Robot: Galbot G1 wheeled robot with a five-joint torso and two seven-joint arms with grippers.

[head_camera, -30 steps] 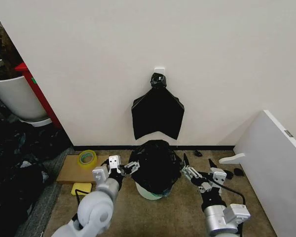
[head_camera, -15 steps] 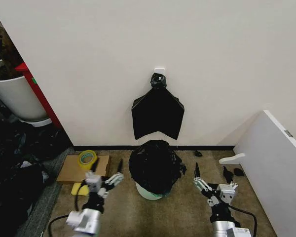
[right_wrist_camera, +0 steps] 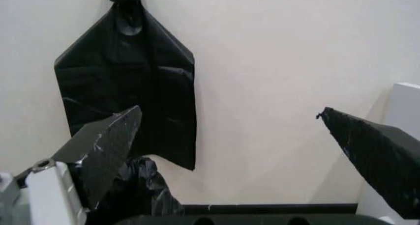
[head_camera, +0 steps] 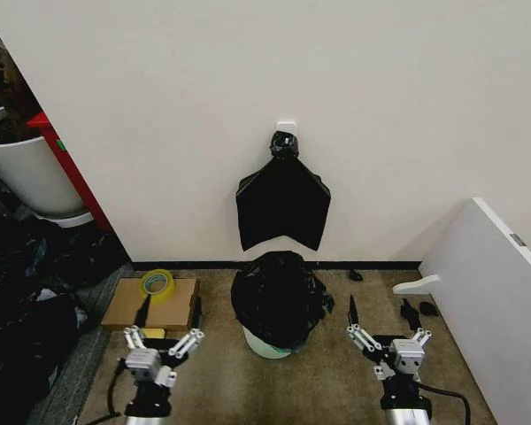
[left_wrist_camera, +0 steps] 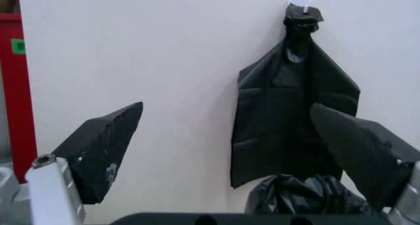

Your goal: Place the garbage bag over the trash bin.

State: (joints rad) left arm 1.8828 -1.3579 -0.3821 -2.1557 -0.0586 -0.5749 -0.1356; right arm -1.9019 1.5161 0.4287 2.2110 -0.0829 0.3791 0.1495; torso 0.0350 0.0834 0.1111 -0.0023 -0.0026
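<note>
Left hand (head_camera: 164, 342) low at the near edge of the head view, fingers spread wide and holding nothing, pointed toward the wall. Right hand (head_camera: 388, 341) likewise low on the other side, fingers parted and unloaded. Between the two, and a little farther toward the wall, the garbage bag (head_camera: 277, 297) draped over the trash bin (head_camera: 267, 347), touched by neither hand. Crinkled black plastic covering the bin's top and most of its sides (just a pale sliver of the base left bare near the floor). Bag well clear of both sets of fingertips, roughly midway between them.

From the left wrist view, two dark fingers (left_wrist_camera: 104, 151) set far apart, with the glossy top of the garbage bag (left_wrist_camera: 308, 198) showing low beyond them, close to the far finger. From the right wrist view, the same wide gap between fingers (right_wrist_camera: 105, 151), and a crumpled edge of the garbage bag (right_wrist_camera: 137, 190) just past the nearer one.

On the wall above the bin, a flat black bag bundle (head_camera: 283, 202) hung from a small white hook (head_camera: 286, 126), knotted at the top. Out to the left on the floor, a cardboard piece (head_camera: 150, 305) with a roll of yellow tape (head_camera: 157, 283) on it. At the right, a slanted white panel (head_camera: 491, 292).
</note>
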